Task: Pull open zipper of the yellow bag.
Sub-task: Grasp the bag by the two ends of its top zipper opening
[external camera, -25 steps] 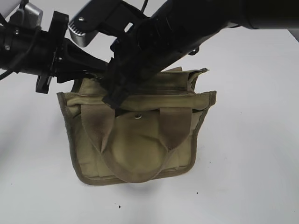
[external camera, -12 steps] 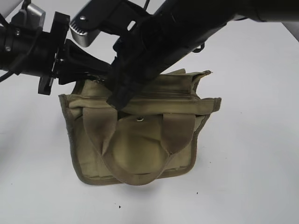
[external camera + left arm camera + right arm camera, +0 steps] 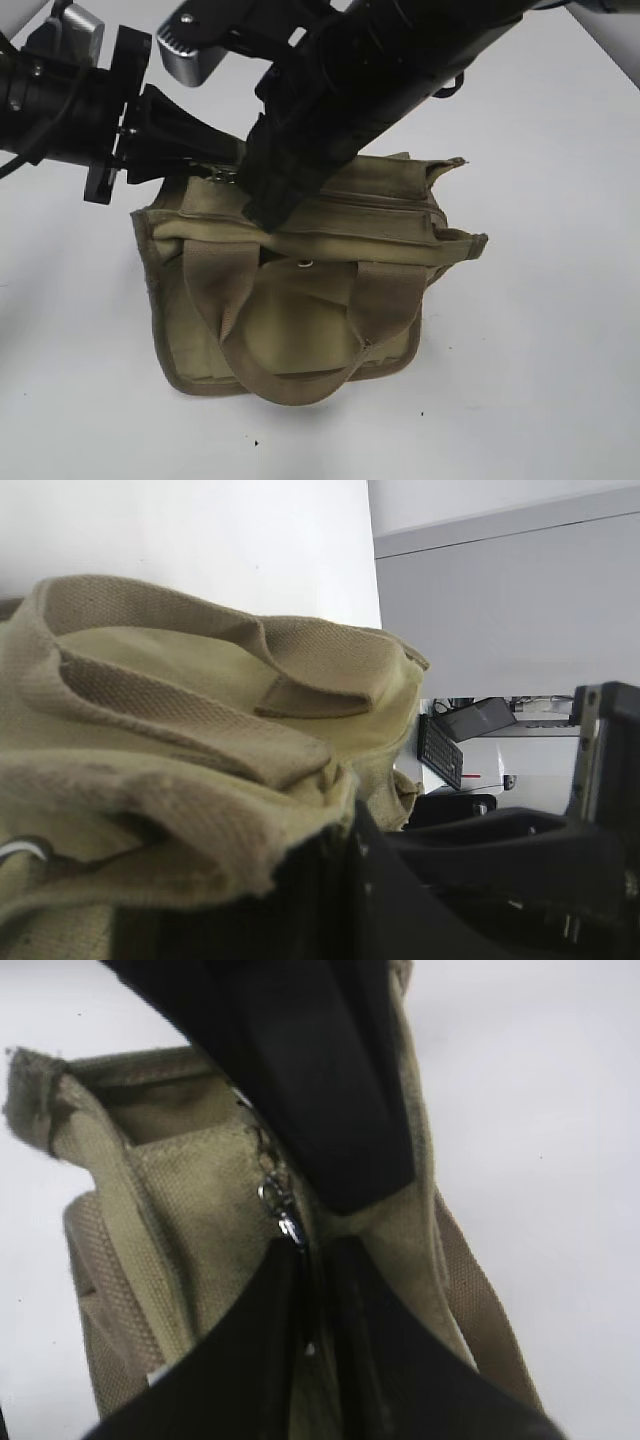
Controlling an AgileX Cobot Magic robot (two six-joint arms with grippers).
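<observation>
- Two grippers are working on one bag [image 3: 300, 300], which is sitting upright on the white table [image 3: 540, 380], roughly mid-frame in the exterior view, handles hanging down its front.
- Left gripper [image 3: 205, 150] is pressing in at the bag's top left corner; jaws are pressed together, and the left wrist view is showing canvas bunching right at the fingers, so it looks to be pinching the fabric to anchor the bag.
- Right gripper [image 3: 265, 205] is coming down from the upper right onto the top of the bag, near the left end of the zipper [image 3: 390, 205].
- Right wrist view is showing its two dark fingers [image 3: 250, 1360] nearly together, with the silver pull tab [image 3: 285, 1218] sitting just at their tips; jaws are narrowed on it, looking like a pinch on the tab.
- Step in hand, as I judge it: tab grab secured, pull under way; most of the zipper toward the right end is looking closed.
- Next move is calling for continuing the straight drag along the zipper line toward the bag's right end, left gripper holding the corner so the bag is not sliding or tipping.
- Risk: small tab slipping out of the pinch.
- No brands, labels or readable writing showing anywhere.
</observation>
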